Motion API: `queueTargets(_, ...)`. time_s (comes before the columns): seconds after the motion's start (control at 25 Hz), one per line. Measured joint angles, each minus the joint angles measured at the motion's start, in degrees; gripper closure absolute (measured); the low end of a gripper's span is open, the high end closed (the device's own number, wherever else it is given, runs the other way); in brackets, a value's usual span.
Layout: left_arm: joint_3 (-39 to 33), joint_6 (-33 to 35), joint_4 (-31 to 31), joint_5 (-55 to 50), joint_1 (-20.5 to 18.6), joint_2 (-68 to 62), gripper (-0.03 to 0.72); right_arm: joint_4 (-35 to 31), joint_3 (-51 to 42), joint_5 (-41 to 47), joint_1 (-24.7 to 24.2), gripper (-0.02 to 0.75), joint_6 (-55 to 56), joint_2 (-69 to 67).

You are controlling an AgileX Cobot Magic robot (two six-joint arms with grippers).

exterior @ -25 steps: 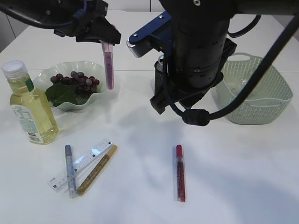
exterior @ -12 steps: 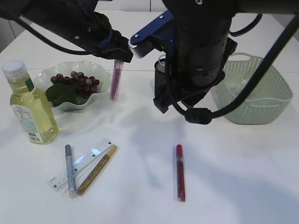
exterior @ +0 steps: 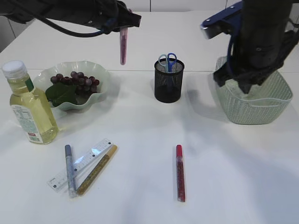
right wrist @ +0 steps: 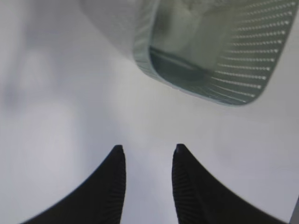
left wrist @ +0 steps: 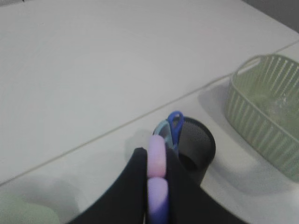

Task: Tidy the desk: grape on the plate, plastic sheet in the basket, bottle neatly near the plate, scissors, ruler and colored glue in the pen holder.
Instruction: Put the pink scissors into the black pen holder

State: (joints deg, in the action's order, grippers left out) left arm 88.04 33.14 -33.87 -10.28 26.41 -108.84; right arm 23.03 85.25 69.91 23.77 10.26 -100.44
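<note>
My left gripper is shut on a pink glue tube, which hangs upright in the air to the left of the black mesh pen holder. The left wrist view shows the tube pinched in the gripper, with the holder and the blue scissors just beyond. Scissors stand in the holder. Grapes lie on the green plate, with the bottle to its left. The ruler, silver glue, gold glue and red glue lie on the table. My right gripper is open and empty beside the basket.
The green basket stands at the right with the right arm above its left rim. Something clear and glossy lies inside it. White table shows between the pen holder and the red glue.
The left gripper has carried the pink glue tube up and to the right, toward the pen holder. The right arm has swung from the middle to the basket, uncovering the holder.
</note>
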Motion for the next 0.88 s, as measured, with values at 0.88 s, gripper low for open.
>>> queueTargets(0.88, 19.85, 0.13, -1.57, 19.65, 9.08, -20.02, 0.65, 1.17, 0.0, 0.0, -15.88, 0.458, -1.4, 0.0)
